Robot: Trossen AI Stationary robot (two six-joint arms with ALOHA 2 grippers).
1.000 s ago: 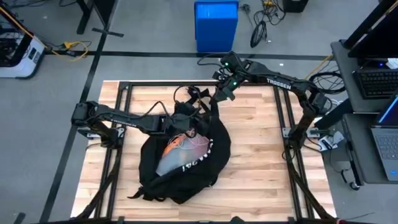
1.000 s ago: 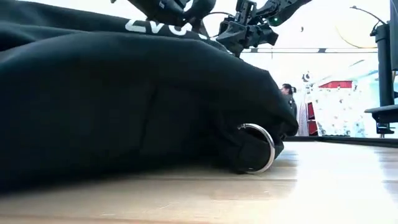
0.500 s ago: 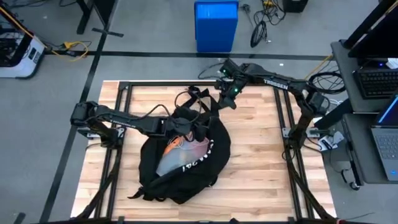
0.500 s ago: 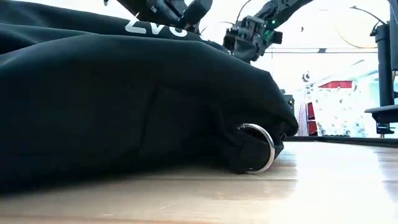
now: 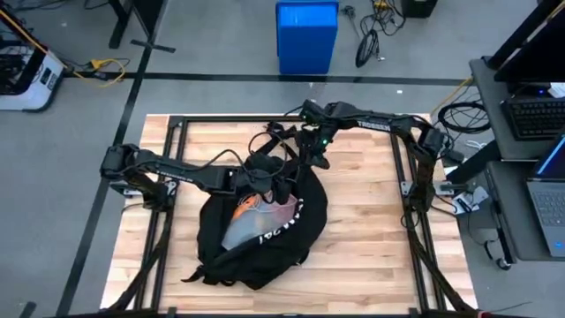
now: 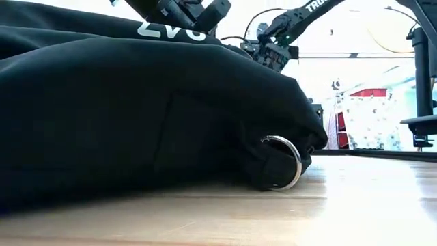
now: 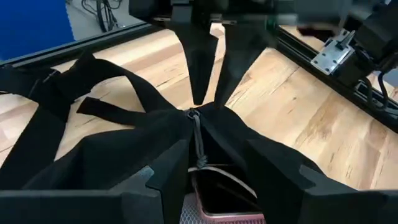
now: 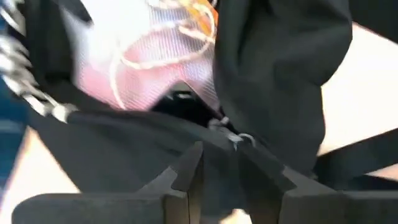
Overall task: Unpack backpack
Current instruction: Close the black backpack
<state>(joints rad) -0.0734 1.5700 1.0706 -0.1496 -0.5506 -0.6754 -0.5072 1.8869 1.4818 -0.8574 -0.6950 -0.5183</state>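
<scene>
Soft, floppy backpack (image 5: pixel 265 225) mid-table is best gripped at its zipper, where right gripper (image 7: pixel 208 99) is nearly shut; left gripper (image 5: pixel 281 184) spread at opening.

A wooden table (image 5: pixel 362 230) stands on a grey floor (image 5: pixel 221 44), with a blue box (image 5: pixel 306 35) behind it and a desk with laptops (image 5: pixel 538 168) beside it.

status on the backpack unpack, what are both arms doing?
Left gripper open at the backpack mouth. Right gripper nearly shut at the bag's top edge by the zipper. Pink mesh item showing inside, not out yet. Straps loose behind.
</scene>
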